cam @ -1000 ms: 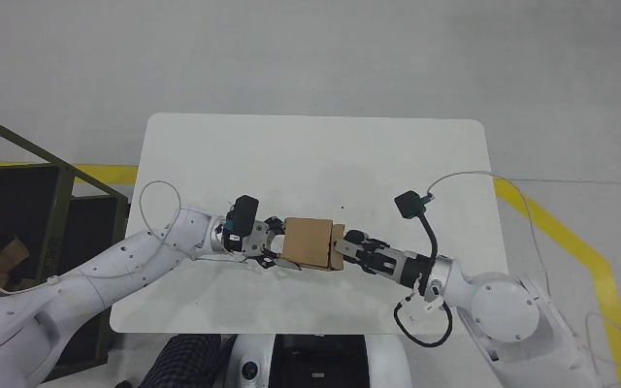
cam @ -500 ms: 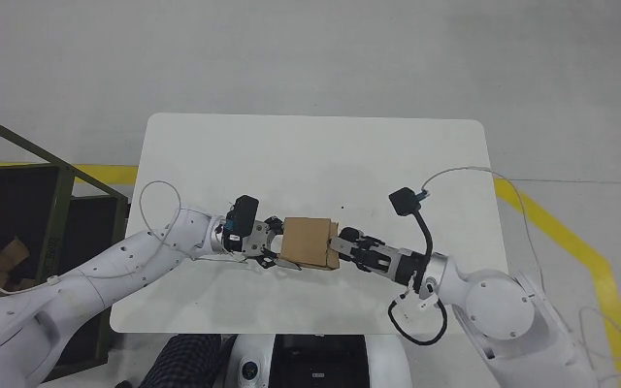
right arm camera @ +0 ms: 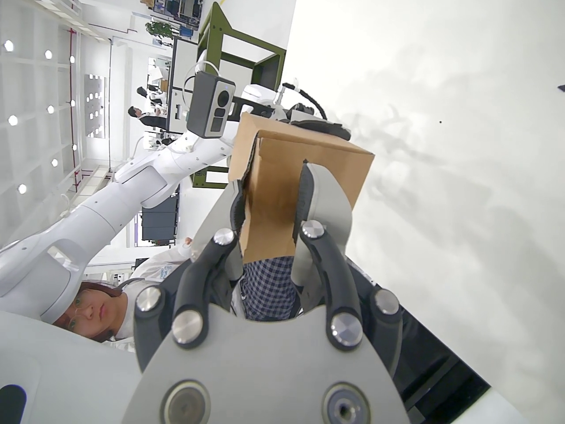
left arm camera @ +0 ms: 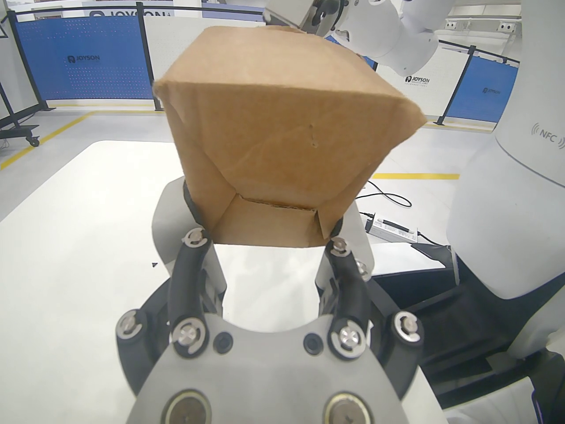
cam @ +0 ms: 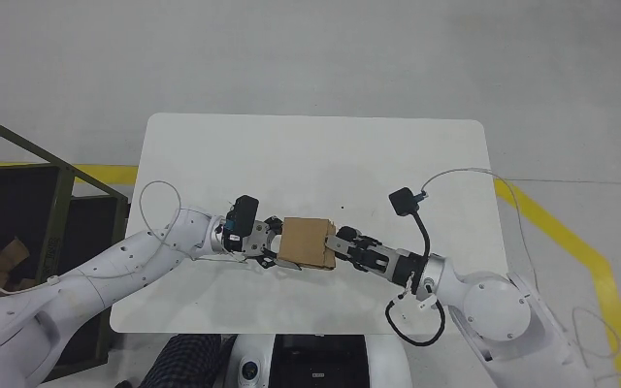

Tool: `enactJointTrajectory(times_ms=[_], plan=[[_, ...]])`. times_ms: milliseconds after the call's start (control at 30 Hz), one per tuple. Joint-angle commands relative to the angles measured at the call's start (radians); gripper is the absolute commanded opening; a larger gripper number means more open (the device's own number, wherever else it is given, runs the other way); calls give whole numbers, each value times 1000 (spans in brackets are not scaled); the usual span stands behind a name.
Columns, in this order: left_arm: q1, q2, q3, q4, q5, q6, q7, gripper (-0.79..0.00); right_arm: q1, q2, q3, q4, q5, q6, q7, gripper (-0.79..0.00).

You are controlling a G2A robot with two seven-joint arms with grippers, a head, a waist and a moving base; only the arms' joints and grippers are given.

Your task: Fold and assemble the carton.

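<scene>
A brown carton (cam: pixel 306 242) hangs well above the white table (cam: pixel 388 165), near its front edge, held between both arms. My left gripper (cam: pixel 270 247) is at the carton's left end. In the left wrist view my left gripper (left arm camera: pixel 265 218) holds the carton (left arm camera: pixel 282 134), with its open end and folded flaps between the fingers. My right gripper (cam: pixel 335 247) is at the right end. Seen from the right wrist, the right gripper (right arm camera: pixel 273 196) is part open at that end of the carton (right arm camera: pixel 304 165), one finger (right arm camera: pixel 309 191) lying over its face.
A dark green rack (cam: pixel 49 213) stands off the table's left side. A thin cable (cam: pixel 466 179) loops above the right arm, and another cable (cam: pixel 150 199) loops by the left arm. The far half of the table is bare apart from a small black mark (cam: pixel 342 206).
My right gripper has pushed left into the carton's right end, and the flap that stuck out there has folded in. The left gripper has kept still.
</scene>
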Motion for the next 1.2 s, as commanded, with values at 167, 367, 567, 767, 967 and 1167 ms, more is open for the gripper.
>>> enactJointTrajectory(times_ms=[167,367,567,767,967,1167], plan=[[0,0,0,0,0,0,0,-785,-42,3,28,-7,28,-38,-11,-573],[0,0,0,0,0,0,0,-785,-74,6,48,-21,37,-64,-16,-733],[0,0,0,0,0,0,0,-785,-83,7,45,-13,45,-78,-7,-785],[0,0,0,0,0,0,0,-785,-75,5,32,1,65,-96,-4,-785],[0,0,0,0,0,0,0,-785,-59,1,12,3,80,-102,-18,-785],[0,0,0,0,0,0,0,-785,-43,-3,0,7,94,-108,-38,-785]])
